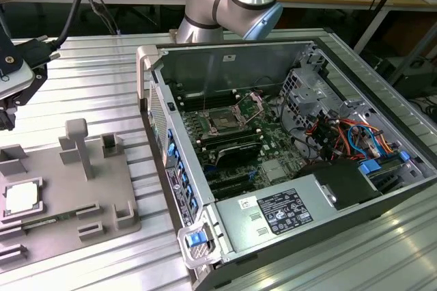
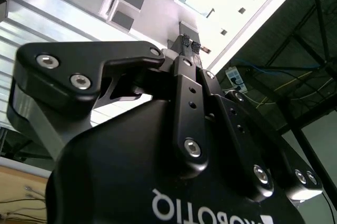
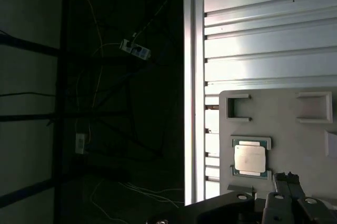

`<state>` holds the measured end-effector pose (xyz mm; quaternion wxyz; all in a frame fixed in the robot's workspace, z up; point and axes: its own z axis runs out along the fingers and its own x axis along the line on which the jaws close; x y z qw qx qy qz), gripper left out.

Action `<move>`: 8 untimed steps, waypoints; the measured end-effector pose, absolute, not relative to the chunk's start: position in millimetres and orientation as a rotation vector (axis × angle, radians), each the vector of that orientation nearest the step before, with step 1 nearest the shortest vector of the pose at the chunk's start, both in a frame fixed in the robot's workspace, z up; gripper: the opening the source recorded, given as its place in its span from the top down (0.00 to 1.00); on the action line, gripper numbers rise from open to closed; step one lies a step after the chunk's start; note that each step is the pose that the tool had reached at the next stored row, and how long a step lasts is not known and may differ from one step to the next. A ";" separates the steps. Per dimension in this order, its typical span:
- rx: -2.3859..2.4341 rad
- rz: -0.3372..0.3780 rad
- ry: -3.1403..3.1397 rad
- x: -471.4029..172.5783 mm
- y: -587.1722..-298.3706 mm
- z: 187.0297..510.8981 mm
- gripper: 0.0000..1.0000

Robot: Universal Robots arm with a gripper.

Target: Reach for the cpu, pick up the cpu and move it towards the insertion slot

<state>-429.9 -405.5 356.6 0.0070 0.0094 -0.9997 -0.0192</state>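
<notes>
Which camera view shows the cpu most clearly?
The first wrist view: the cpu faces the camera squarely, lying in the grey tray. The exterior view shows the cpu obliquely, at that view's left edge.

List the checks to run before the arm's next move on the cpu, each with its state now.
1. cpu lies flat in its pocket on the grey tray, top uncovered: ok.
2. Claw centred over the cpu: not ok; it sits beside it, apart.
3. Claw open for a grasp: not ok; it is shut and empty.
4. Insertion slot uncovered, nothing lying in it: ok.
5. Slot's wire lever released: cannot tell.
</notes>
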 end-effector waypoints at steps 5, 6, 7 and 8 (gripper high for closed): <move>0.029 -0.060 -3.126 -432.8 -405.6 356.5 0.89; 0.029 -0.060 -3.125 -433.3 -405.6 356.4 0.89; 0.029 -0.060 -3.125 -433.7 -405.6 356.4 0.89; 0.029 -0.060 -3.125 -434.1 -405.6 356.4 0.89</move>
